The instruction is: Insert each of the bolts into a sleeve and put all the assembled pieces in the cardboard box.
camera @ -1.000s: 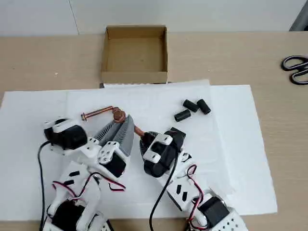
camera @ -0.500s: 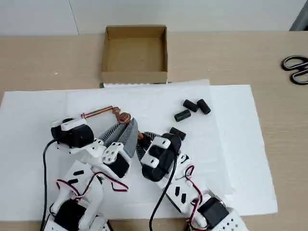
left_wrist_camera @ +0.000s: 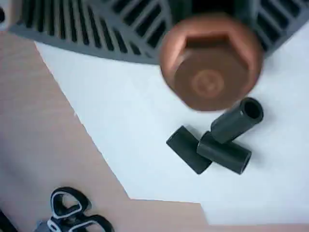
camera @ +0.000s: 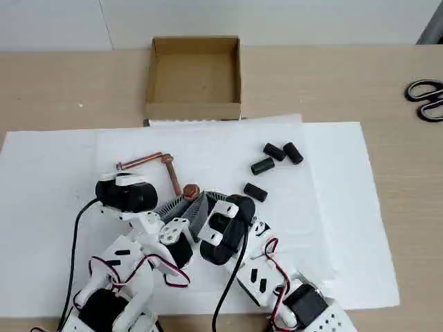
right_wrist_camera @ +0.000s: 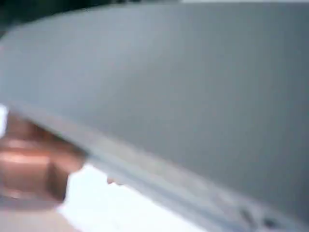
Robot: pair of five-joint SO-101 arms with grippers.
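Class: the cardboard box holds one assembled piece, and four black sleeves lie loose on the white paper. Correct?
No. The high view shows the cardboard box empty. The four black sleeves do lie loose on the white paper.

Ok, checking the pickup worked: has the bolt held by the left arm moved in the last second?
Yes. The bolt has shifted away from the cardboard box, nearer the camera, and slightly toward the side where the scissors lie.

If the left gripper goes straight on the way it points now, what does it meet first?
Likely the cluster of black sleeves on the paper, beyond the held bolt; depth is unclear.
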